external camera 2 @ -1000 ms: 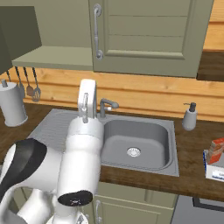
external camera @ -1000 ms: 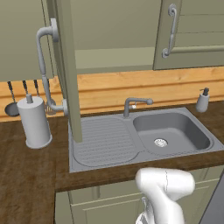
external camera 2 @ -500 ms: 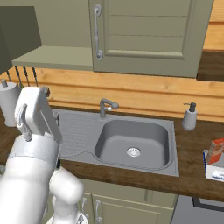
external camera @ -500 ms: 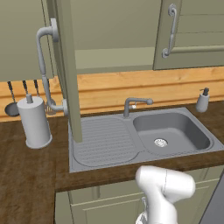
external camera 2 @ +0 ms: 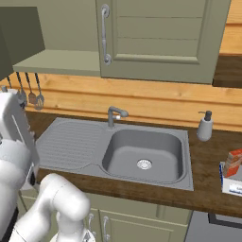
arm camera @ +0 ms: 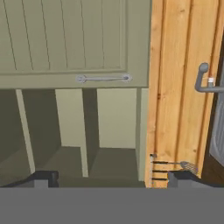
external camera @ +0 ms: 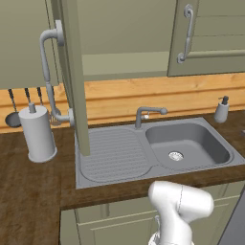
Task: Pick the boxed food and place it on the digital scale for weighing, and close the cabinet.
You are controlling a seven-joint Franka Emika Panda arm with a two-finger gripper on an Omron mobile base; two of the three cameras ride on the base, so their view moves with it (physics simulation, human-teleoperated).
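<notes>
The boxed food [external camera 2: 232,162] is a small orange-red carton standing on the counter at the far right edge, beside or on a flat white device with a blue edge [external camera 2: 231,185]; I cannot tell which. The cabinet [external camera 2: 156,38] has its right door shut, and its left door [external camera: 72,76] swung out towards me with the shelf [external camera 2: 56,61] bare. My gripper [arm camera: 111,179] is open with nothing between its fingertips [arm camera: 43,177]. It faces the cabinet's open inside, rolled sideways. The arm [external camera 2: 14,137] stands far left of the sink, a long way from the carton.
A grey sink [external camera: 186,146] with draining board and tap [external camera: 146,115] fills the middle of the wooden counter. A soap dispenser [external camera 2: 204,126] stands to its right and a paper towel roll [external camera: 36,134] to its left. Utensils [external camera 2: 30,92] hang on the wooden backsplash.
The arm has swung from in front of the sink to the left edge of the right base view. The gripper stays open and the scene has not shifted.
</notes>
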